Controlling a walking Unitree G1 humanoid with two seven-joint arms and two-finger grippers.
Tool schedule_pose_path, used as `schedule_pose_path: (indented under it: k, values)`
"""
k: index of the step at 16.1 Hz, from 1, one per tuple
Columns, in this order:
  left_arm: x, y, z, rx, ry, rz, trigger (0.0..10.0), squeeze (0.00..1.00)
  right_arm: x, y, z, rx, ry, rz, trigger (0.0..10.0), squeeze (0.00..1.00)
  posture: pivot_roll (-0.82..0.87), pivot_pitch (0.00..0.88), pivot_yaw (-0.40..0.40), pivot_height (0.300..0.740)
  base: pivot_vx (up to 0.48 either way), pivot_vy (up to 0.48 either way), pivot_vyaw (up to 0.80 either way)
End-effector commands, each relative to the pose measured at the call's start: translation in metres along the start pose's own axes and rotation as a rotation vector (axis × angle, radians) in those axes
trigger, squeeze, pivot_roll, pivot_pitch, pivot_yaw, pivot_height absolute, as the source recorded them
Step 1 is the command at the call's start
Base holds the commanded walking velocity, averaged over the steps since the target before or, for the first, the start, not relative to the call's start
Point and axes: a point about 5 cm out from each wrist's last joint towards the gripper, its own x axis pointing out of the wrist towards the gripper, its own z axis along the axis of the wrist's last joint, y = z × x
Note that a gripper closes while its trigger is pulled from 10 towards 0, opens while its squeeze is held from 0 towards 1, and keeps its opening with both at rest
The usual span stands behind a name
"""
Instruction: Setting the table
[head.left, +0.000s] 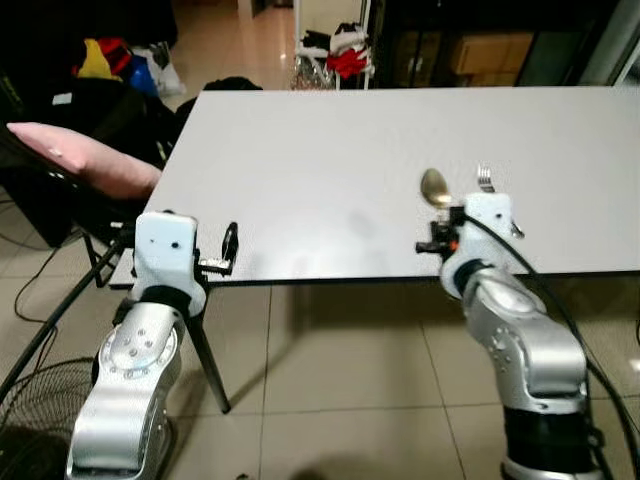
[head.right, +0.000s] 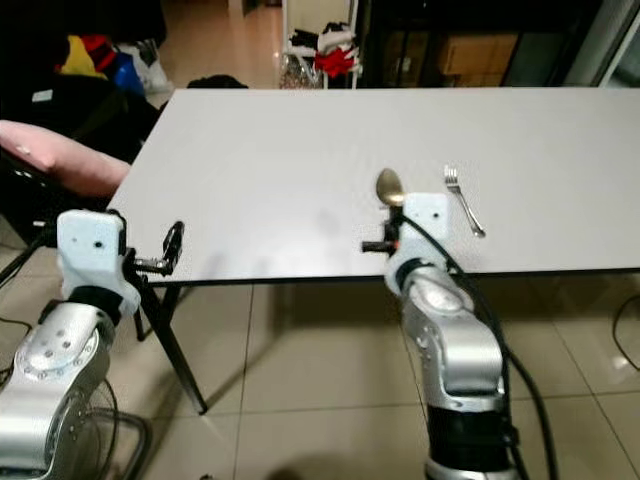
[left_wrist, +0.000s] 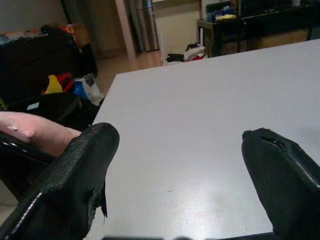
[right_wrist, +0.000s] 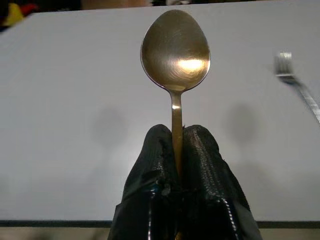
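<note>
Gripping the spoon (right_wrist: 175, 55) by its handle, the right gripper (right_wrist: 176, 150) is hovering at the near edge of the table (head.left: 330, 170), its two black fingers pressed tight on the thin stem so the golden bowl is sticking straight out ahead of them, pointing away from the robot across the grey top. Lying flat on the table just to the right of that spoon bowl is the fork (head.right: 463, 200), tines toward the far side, handle running back toward the near edge, so its long axis is sitting roughly parallel to the spoon's. That is the relation the next move looks to be turning on: the spoon is already lined up lengthwise with the fork and near it but apart, and probably only needs lowering onto the surface beside it. The right arm is plainly the nearer one here. Over at the table's near left corner, the left gripper (left_wrist: 185, 170) is waiting with its fingers spread wide and nothing between them, well apart from both pieces of cutlery. A pink cushion (head.left: 85, 160) is resting on a chair off the left side.
</note>
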Motion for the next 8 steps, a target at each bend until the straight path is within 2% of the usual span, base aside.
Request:
schedule_pose_path:
  k: [1, 8]
  values:
    - [-0.002, 0.002, 0.000, -0.007, -0.004, 0.010, 10.0, 0.00, 0.002, 0.002, 0.006, -0.001, -0.009, 0.019, 10.0, 0.00, -0.09, 0.003, 0.010, 0.740, 0.337, 0.000, 0.00]
    - [-0.008, -0.008, -0.007, -0.035, 0.016, -0.015, 10.0, 0.00, 0.004, -0.007, 0.008, -0.043, -0.006, 0.022, 10.0, 0.00, -0.10, 0.011, 0.004, 0.740, 0.349, 0.000, 0.00]
